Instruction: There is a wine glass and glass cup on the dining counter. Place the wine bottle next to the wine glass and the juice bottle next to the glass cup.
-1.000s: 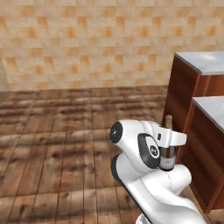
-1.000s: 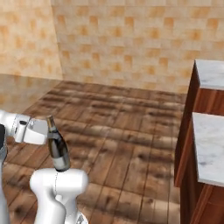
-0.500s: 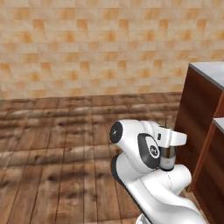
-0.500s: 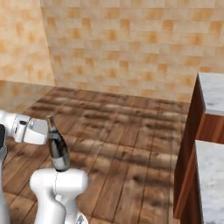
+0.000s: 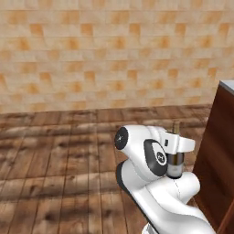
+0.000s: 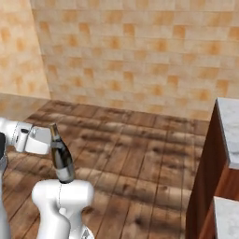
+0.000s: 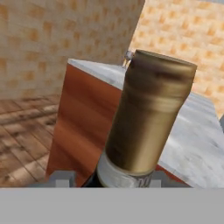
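- One wine bottle [image 6: 61, 158] is in sight: dark glass, a slim neck with a tan top, a pale label low on its body. It stands nearly upright, leaning a little, and is held off the floor above the robot's white body, in front of the wood-plank floor [image 5: 55, 155].
- In the hand view the bottle's [image 7: 146, 120] tan-gold neck rises straight up the middle, with a pale band at its base.
- The gripper [image 6: 46, 142] is clamped on the bottle's neck and shoulder; its jaws press the glass from both sides. In the hand view two small grey fingertips [image 7: 59, 178] show either side of the base of the bottle's neck.
- In the left base view the bottle [image 5: 175, 161] sits behind the white hand [image 5: 180, 144], its tan top poking above it.
- The arm is folded back close over its own base, the forearm lying about level and the hand pointing sideways, so the bottle hangs near the robot's trunk.
- One long counter [image 7: 87, 109] with a marble top and a reddish-brown wood front shows beyond the bottle in the hand view. A small pale thing stands at its far end, too small to tell.
- In the right base view two marble-topped wood units show at the right edge, one [image 6: 226, 130] behind the other [image 6: 224, 217].
- A tan tiled wall [image 5: 109, 55] runs behind the floor.
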